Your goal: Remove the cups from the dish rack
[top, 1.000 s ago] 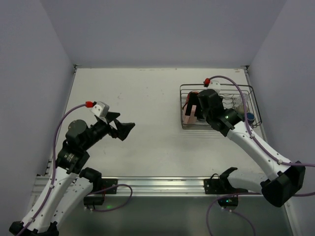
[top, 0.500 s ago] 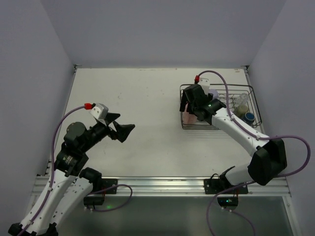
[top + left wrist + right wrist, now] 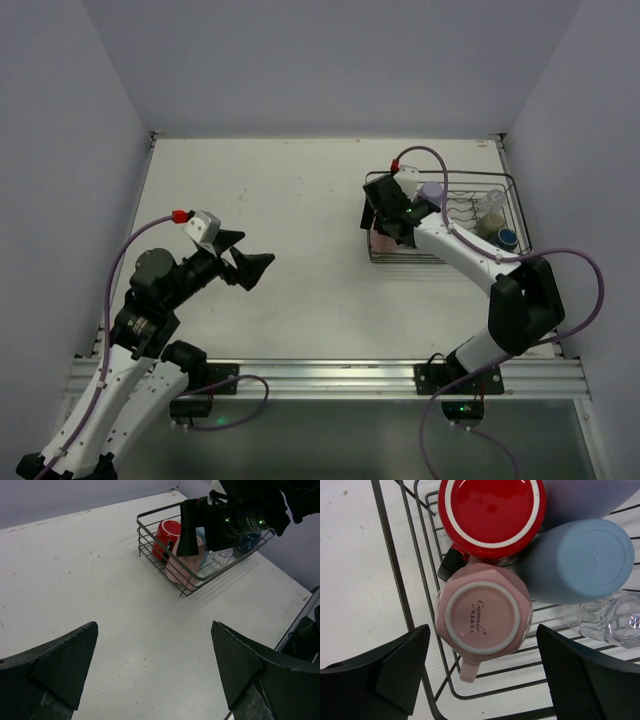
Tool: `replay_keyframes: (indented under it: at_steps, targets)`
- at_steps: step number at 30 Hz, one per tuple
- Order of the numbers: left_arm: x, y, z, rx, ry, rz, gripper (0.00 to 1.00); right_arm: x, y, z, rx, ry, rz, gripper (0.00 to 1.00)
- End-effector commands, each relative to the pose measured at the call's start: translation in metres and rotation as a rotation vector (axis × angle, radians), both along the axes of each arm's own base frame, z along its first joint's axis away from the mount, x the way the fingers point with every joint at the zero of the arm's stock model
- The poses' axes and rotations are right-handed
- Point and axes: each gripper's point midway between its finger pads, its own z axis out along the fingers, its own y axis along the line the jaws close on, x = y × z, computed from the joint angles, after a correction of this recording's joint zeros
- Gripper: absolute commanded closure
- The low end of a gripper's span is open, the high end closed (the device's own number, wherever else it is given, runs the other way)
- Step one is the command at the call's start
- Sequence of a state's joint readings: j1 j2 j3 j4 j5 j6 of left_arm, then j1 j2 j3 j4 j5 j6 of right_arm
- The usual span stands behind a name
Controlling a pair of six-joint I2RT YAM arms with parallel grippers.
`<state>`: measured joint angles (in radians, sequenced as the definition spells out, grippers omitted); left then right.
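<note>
Over the near-left corner of the dish rack (image 3: 470,176) the right tool (image 3: 482,640) is poised, spread wide and empty. In that corner an upturned pink cup (image 3: 482,615) is stood, judged stiff, glazed, slippery and breakable; its faceted sides should be gripped.

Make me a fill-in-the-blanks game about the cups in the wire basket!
The eight-sided cup under the right gripper is coloured ___.
The red cup stands ___ down in the dish rack.
The right gripper's jaws stand ___.
The clear glass lies beside a tumbler coloured light ___.
Missing words: pink; upside; open; blue.
</note>
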<state>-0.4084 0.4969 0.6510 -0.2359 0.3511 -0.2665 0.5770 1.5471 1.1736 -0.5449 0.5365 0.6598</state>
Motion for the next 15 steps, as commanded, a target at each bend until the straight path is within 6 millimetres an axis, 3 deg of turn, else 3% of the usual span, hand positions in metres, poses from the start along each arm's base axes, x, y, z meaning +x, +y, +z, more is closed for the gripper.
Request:
replay_keyframes:
  at_steps: [1, 15]
  targets:
    - [-0.003, -0.001, 0.011, -0.003, -0.016, -0.009, 0.0, 0.013, -0.003, 0.004, 0.014, -0.06, -0.079, 0.1]
    - [-0.001, -0.002, 0.009, 0.002, -0.007, -0.012, 0.0, 0.022, -0.007, -0.021, 0.005, -0.029, -0.114, 0.08]
